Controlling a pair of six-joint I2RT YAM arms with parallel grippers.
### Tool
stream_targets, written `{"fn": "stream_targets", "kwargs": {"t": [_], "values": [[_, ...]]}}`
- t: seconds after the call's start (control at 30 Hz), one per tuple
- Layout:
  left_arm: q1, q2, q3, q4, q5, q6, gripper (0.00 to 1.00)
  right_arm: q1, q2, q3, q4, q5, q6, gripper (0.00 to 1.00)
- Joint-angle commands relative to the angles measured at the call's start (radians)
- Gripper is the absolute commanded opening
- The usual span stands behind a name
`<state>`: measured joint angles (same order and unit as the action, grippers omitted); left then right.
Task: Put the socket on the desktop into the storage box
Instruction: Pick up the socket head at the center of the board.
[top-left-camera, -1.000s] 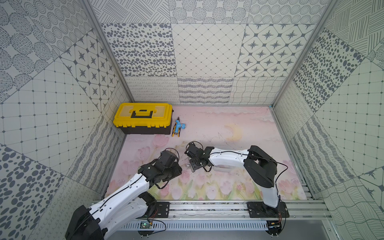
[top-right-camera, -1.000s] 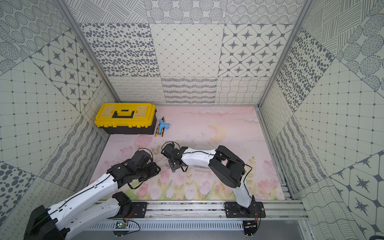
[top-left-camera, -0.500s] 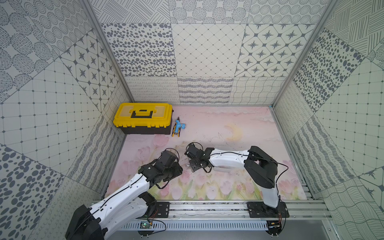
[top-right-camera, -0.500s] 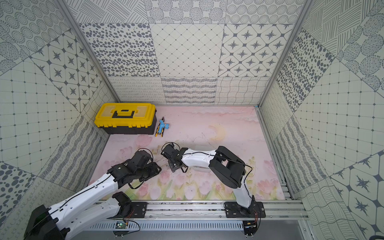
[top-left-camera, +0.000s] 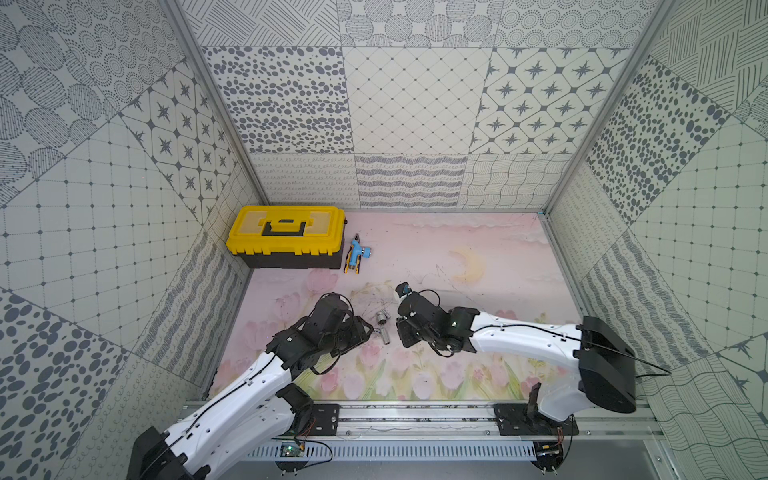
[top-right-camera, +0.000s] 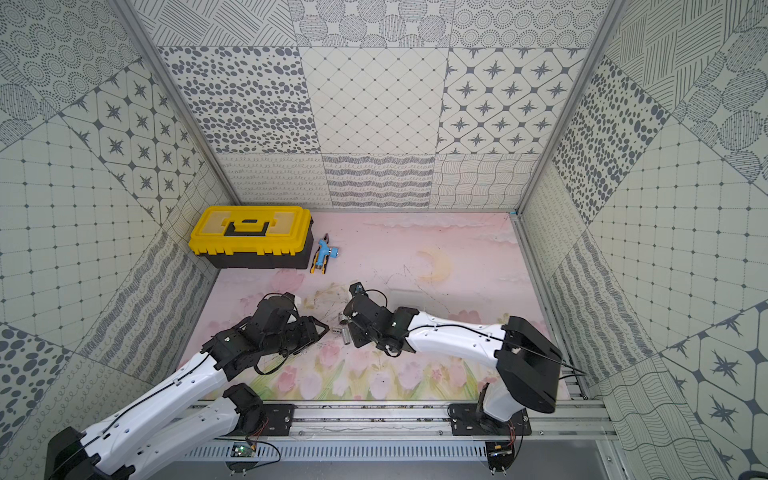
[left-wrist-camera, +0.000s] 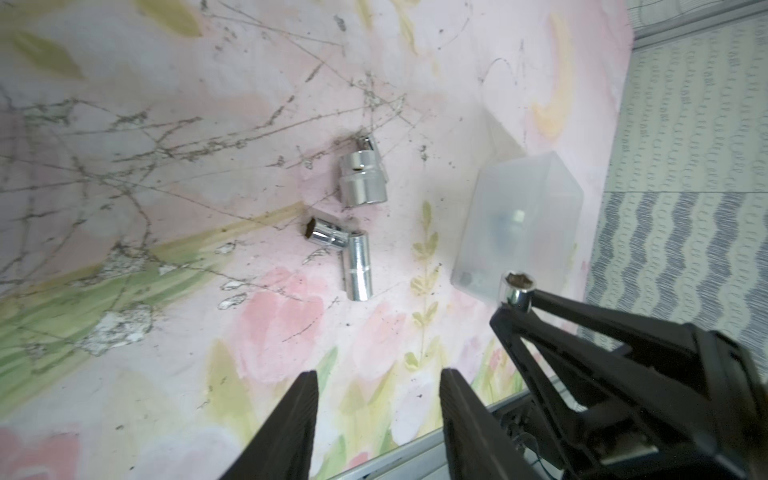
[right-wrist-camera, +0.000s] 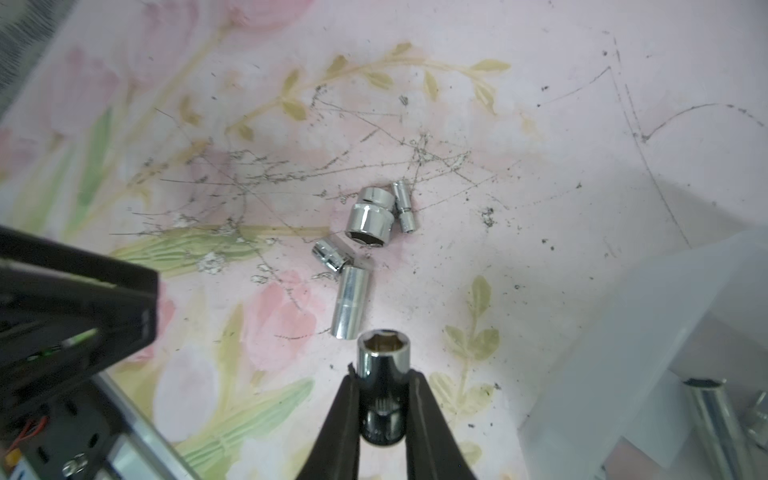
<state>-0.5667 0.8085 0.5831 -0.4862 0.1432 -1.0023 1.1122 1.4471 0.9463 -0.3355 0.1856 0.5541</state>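
The right fingers (right-wrist-camera: 349, 399) have narrowed since a second ago and now pinch a socket (right-wrist-camera: 384, 357) above the bench (right-wrist-camera: 540, 124), its length across them. The box (right-wrist-camera: 665, 311) lies just beside, nearest this arm. The left fingers (left-wrist-camera: 299, 399) hang half open, empty.

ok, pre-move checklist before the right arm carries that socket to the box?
1. Grip: right gripper shut on held socket: ok.
2. Position: held socket over storage box: not ok, beside it.
3. Room in storage box: looks ok, only a few sockets inside.
4. Path: left gripper open, empty, apart: ok.
5. Job done: not ok, four loose sockets lie on the desktop.
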Motion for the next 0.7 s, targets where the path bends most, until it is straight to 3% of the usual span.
{"fn": "stream_targets", "kwargs": {"t": [0.0,0.23,0.43,0.67], "values": [[0.006,-0.016,0.017,0.213,0.201,-0.052,0.54,0.000,-0.167,-0.133,0.198,-0.088,0.059,0.00],[-0.033,0.045,0.018,0.420,0.319,-0.141,0.56,-0.018,-0.386,-0.246,0.237,-0.174,0.072,0.00],[-0.122,0.102,0.063,0.494,0.315,-0.147,0.59,-0.020,-0.402,-0.222,0.186,-0.196,0.056,0.00],[-0.160,0.149,0.086,0.509,0.317,-0.136,0.54,-0.021,-0.400,-0.194,0.163,-0.210,0.040,0.00]]}}
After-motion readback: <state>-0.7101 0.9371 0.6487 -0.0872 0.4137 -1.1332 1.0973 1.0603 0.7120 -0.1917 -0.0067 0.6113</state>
